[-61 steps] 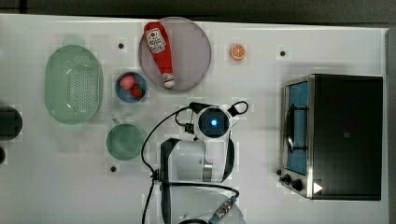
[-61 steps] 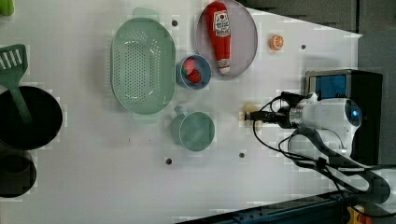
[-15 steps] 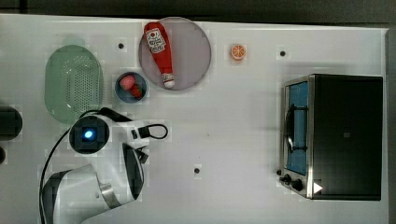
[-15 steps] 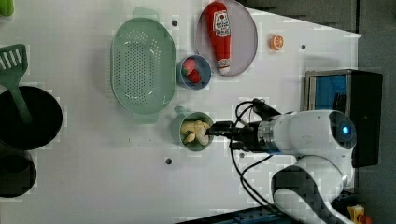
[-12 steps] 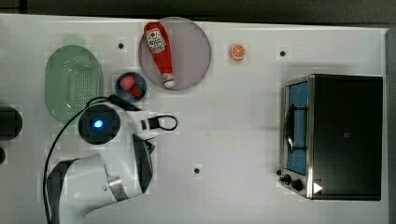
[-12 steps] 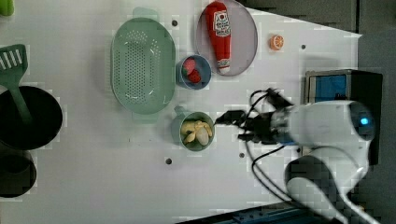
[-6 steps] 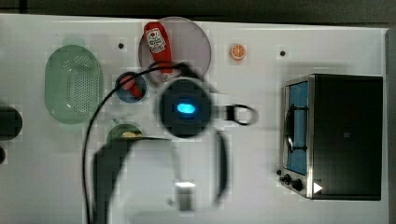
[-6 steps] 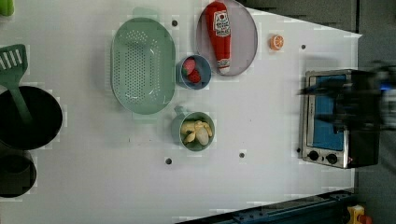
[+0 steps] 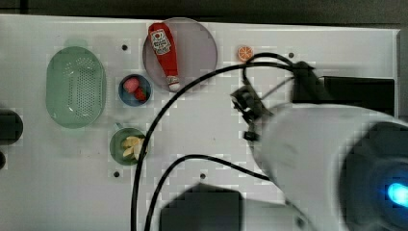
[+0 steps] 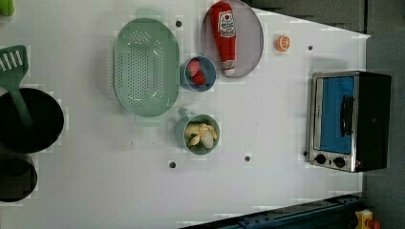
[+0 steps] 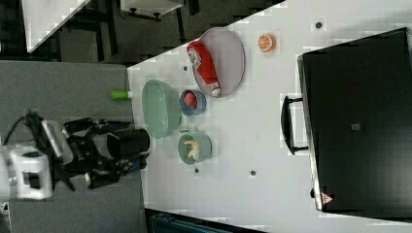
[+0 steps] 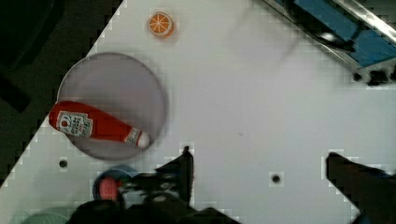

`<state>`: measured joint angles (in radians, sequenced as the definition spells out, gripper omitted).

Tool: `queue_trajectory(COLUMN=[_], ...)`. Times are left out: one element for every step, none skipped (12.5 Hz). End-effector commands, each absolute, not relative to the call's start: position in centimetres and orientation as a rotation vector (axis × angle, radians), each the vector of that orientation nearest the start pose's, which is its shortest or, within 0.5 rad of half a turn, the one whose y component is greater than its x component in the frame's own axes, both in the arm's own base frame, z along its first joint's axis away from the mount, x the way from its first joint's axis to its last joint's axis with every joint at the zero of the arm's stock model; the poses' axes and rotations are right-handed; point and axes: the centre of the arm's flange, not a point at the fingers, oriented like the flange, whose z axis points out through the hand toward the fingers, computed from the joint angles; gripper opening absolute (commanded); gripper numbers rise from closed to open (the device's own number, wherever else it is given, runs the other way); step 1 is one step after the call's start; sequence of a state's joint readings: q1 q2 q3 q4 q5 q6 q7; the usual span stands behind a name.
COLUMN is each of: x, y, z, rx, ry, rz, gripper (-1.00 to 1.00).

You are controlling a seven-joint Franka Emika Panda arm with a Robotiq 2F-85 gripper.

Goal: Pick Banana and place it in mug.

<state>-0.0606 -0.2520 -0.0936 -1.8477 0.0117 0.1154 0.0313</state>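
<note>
One banana [image 10: 201,135] lies inside the mug [image 10: 182,132]; light, rigid, smooth, best gripped mid-curve. Hand [image 12: 257,163] spread wide, empty, well clear of mug.

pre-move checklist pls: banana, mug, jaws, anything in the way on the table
1. Banana inside the mug: ok, its pale segments lie within the rim in the left view.
2. Mug upright on the table: ok, mouth up, standing beside the colander and below the blue bowl in the left view.
3. Gripper jaws open: ok, spread wide in the wrist view.
4. Jaws empty: ok, bare table shows between them.
5. Gripper clear of the mug: ok, the wrist view looks down on the plate and ketchup bottle.
6. Banana fully settled, not overhanging the rim: cannot tell.
</note>
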Motion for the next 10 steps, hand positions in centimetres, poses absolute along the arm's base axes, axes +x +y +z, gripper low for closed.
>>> queue_trajectory(x=[48.87,48.86,48.87,48.88,48.93,48.96,48.97,49.0,49.02,49.04], y=[-4.73,-5.14,-5.24,-5.24,-5.21,-5.2,-5.2,-5.2,-5.2,-5.2], z=[60.42,60.46,60.44,60.37,60.22,60.03,59.91,59.85,59.8,59.77], rx=[-2.842,-2.835,-2.833,-2.833,-2.835,-2.836,-2.837,-2.837,-2.838,-2.838], ry=[1.369,1.379,1.381,1.381,1.381,1.381,1.381,1.381,1.382,1.382], rz=[0.068,0.065,0.064,0.066,0.071,0.077,0.081,0.082,0.084,0.085], gripper=[1.0,1.0,1.0,1.0,1.0,1.0,1.0,1.0,1.0,1.0])
